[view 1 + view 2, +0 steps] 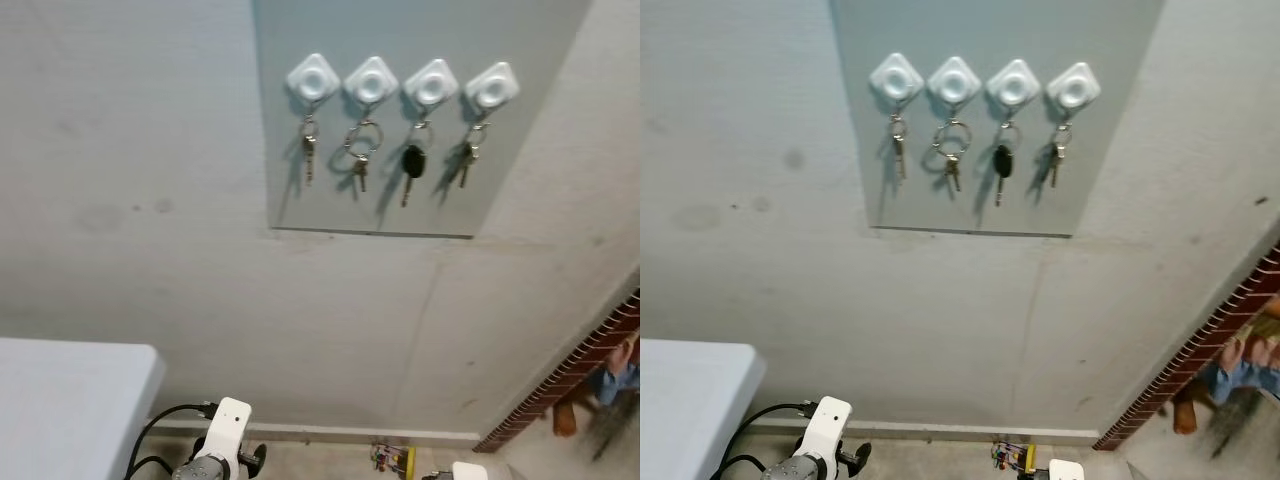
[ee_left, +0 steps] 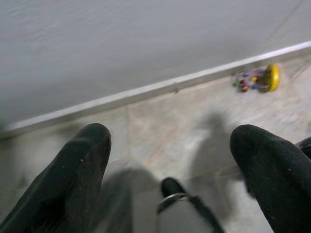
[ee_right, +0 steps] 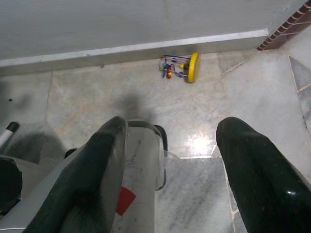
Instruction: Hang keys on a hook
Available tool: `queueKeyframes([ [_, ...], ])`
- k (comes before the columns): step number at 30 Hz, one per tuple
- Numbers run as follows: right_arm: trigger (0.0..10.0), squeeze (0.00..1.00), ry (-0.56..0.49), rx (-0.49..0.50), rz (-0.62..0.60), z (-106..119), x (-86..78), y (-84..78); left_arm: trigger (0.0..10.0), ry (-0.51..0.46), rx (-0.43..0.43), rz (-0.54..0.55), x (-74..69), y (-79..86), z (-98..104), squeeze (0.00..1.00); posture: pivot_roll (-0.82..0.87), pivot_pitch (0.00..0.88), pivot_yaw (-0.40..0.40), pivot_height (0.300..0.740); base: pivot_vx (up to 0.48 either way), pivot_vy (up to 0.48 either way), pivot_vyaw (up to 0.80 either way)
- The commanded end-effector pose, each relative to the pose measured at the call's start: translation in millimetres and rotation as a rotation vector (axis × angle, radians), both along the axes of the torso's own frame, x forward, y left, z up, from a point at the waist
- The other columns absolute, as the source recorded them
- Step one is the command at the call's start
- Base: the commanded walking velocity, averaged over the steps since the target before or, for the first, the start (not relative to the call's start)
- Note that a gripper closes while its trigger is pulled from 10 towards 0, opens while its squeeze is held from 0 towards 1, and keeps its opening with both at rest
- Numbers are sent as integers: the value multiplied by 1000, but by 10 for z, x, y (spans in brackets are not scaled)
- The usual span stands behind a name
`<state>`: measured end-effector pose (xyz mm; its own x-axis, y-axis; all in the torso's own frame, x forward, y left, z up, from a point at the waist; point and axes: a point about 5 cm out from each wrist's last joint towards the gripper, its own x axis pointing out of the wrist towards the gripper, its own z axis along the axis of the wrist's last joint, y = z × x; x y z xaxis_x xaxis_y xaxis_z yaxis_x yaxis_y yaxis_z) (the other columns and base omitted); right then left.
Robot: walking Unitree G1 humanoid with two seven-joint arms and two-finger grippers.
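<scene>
Four white diamond-shaped hooks sit in a row on a grey wall panel [image 1: 380, 200], from the leftmost hook [image 1: 313, 78] to the rightmost hook [image 1: 492, 88]. Each carries keys: a single key [image 1: 309, 155], a ringed set [image 1: 360, 158], a black-headed key [image 1: 412, 163] and a small bunch [image 1: 464, 162]. My left arm [image 1: 222, 440] hangs low by the floor, far below the hooks. The left gripper [image 2: 170, 141] is open with nothing between its fingers. The right gripper [image 3: 170, 131] is open too and points down at the marble floor over part of my own body.
A white table [image 1: 70, 400] fills the lower left corner. A small colourful toy with a yellow disc [image 3: 187, 67] lies on the floor by the skirting board [image 3: 136, 47]. A brick wall [image 1: 575, 370] runs off to the right, where part of a person [image 1: 1240, 365] shows.
</scene>
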<state>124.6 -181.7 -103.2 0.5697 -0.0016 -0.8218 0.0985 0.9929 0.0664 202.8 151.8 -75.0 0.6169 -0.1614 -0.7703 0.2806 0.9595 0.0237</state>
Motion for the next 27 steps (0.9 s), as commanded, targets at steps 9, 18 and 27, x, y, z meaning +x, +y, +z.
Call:
queueKeyframes([
  [9,10000,0,50,8,-10,-46,-127,9,10000,8,-1,8,-2,12,-3,0,-91,0,14,711,0,-349,0],
  [18,10000,0,52,13,-20,-49,-139,10,10000,10,-3,12,-7,13,-6,0,-90,0,15,711,0,-347,0],
  [27,10000,0,54,16,-29,-51,-147,4,10000,6,-8,22,3,8,-1,0,-92,0,17,711,0,0,0],
])
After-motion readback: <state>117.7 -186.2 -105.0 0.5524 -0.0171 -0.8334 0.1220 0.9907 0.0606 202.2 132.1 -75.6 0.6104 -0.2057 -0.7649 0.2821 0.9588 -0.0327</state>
